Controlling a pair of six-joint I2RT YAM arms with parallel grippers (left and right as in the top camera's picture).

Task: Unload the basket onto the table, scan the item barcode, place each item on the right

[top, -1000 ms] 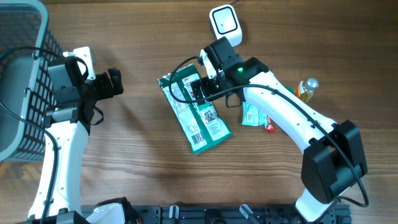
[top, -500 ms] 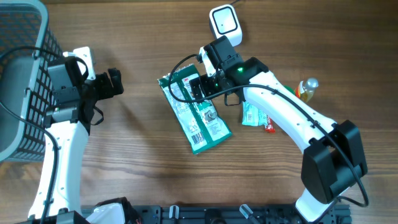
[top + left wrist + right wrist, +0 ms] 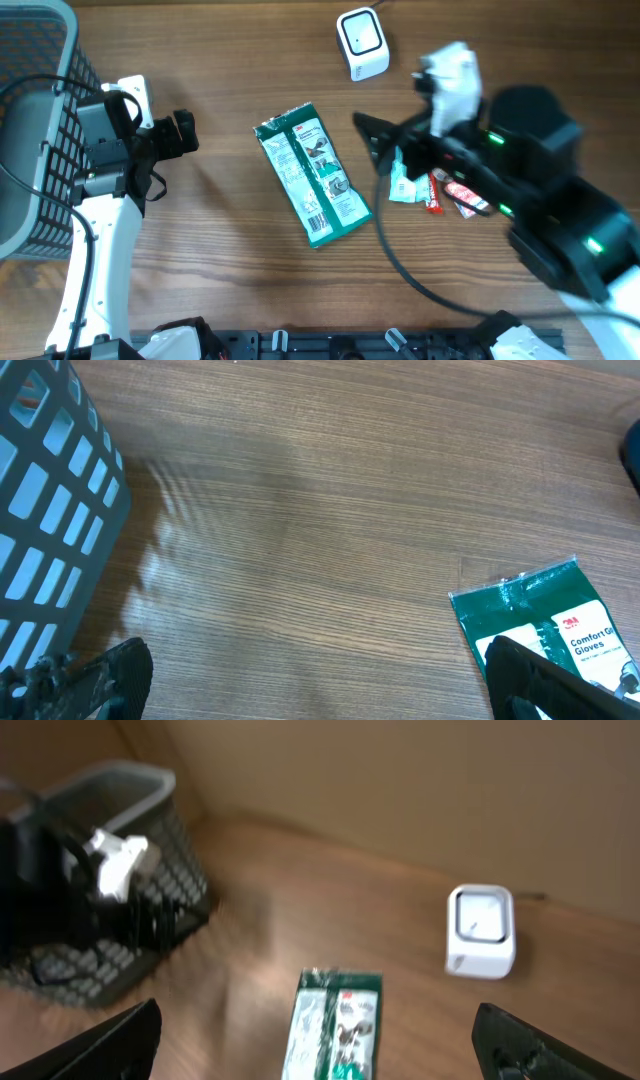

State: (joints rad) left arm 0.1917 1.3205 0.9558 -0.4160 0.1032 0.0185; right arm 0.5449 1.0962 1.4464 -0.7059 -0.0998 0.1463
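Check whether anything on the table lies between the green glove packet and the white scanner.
Nothing visible does. Only tabletop shows between the glove packet and the scanner; the small packets lie off to the right of that line.

The overhead camera looks straight down from well above the bench point(image 3: 230, 290), taking in both arms, the basket point(image 3: 30, 120) at the left edge, the scanner point(image 3: 362, 42) at the far edge and the green packet point(image 3: 312, 180) in the middle. The left wrist camera sits low and close to the wood, facing down and forward past the left fingers point(image 3: 90, 680) in its bottom corners. It catches only the basket's wall, the packet's top end and the scanner's edge. The right wrist camera is higher and blurred, looking slantwise across the bench over the right fingers point(image 3: 100, 1045). Packet and basket appear in all three views, the scanner too, though only its edge in left wrist.
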